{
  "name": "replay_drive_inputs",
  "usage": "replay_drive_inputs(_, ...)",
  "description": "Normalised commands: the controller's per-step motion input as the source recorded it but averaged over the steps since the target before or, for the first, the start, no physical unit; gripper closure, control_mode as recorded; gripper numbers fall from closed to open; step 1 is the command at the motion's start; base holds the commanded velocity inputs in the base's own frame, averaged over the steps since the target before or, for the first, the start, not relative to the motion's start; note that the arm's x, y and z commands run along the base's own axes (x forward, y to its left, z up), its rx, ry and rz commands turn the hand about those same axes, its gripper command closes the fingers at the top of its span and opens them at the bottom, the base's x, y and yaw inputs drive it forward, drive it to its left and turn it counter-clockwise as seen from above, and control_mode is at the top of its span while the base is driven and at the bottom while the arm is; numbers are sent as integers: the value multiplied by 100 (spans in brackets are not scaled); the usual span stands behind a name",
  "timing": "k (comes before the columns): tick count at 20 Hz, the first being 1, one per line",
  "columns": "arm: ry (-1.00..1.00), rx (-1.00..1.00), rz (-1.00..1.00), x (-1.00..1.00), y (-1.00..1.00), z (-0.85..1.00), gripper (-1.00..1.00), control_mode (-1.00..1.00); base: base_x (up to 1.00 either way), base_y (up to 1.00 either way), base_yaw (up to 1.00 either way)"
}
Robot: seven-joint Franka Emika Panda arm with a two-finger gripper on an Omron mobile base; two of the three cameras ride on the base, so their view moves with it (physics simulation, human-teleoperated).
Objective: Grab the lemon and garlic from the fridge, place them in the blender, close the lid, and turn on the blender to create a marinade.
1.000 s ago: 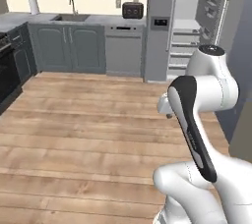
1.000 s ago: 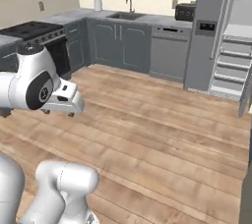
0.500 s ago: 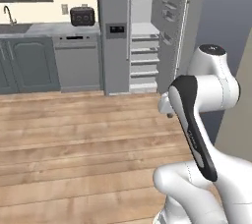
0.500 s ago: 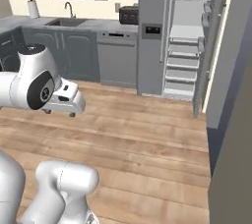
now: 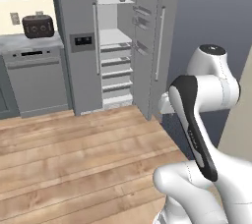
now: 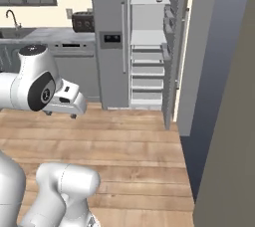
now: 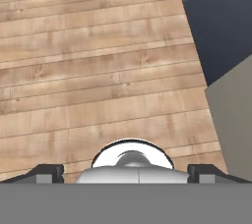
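Wooden floor lies beneath the spread, empty end effector in the hand view; the base views show the fridge open, white shelves exposed.

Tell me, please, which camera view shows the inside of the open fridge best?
The right base view: it looks nearly straight into the fridge, so its white shelves and lower drawers show plainly. The left base view sees the same shelves more from the side. The hand view faces the wooden floor.
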Motion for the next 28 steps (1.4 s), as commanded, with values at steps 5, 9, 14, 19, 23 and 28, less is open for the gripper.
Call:
replay_drive_inputs(5,0,0,0,0,0,0,-100,100,100,17,-26)
replay_drive_inputs(9,0,0,0,0,0,0,-100,100,100,38,-21)
replay_drive_inputs(14,0,0,0,0,0,0,-100,100,100,41,-18)
replay_drive_inputs(19,0,0,0,0,0,0,-100,100,100,14,-7)
replay_drive_inputs(23,0,0,0,0,0,0,-100,100,100,0,0)
replay_drive_inputs(28,0,0,0,0,0,0,-100,100,100,-5,1)
